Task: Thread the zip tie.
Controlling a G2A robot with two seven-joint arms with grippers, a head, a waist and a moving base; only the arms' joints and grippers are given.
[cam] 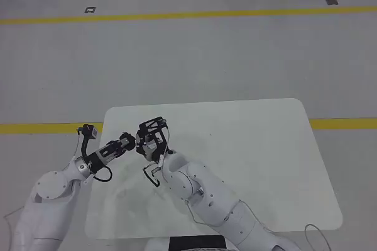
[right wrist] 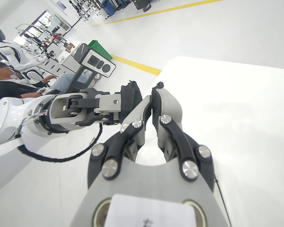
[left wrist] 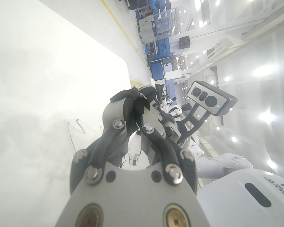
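Left tool [left wrist: 133, 98] and right tool [right wrist: 152, 105], both pinched shut with contents indiscernible, meet tip-to-tip over the worktop's [cam: 257, 163] left side; threading judged under way, completion unconfirmed.

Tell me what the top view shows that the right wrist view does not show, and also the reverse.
Top view: the full outline of the white table and both arms along their length, meeting over the part of it on the robot's left. Right wrist view: the right gripper close up, its pads pressed together; whether anything is held between them I cannot tell. Both: the left gripper with its tip close beside the right gripper, above the table.
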